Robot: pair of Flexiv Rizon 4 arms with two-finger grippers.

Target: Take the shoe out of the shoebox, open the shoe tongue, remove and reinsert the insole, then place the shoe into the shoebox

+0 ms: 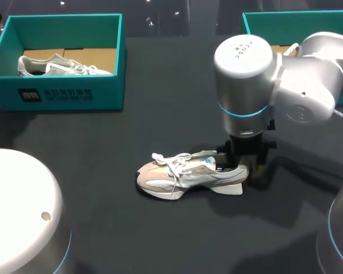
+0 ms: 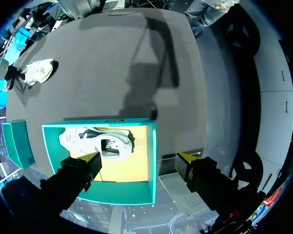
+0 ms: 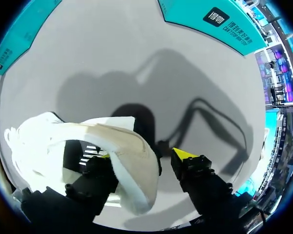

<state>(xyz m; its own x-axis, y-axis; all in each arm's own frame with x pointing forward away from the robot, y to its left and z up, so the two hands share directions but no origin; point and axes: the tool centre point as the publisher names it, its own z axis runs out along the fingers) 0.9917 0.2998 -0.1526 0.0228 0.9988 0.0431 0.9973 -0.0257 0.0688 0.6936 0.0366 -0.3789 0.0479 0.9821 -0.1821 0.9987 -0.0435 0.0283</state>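
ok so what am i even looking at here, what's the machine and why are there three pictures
It is a robot with two arms at a dark table. The head view looks down from above and behind it; the two round views come from a camera on each wrist. A white shoe lies on the table, and the right gripper is at its heel; I cannot tell whether it grips. The left gripper hangs open above a teal shoebox holding a second shoe. Another teal box stands at the far right.
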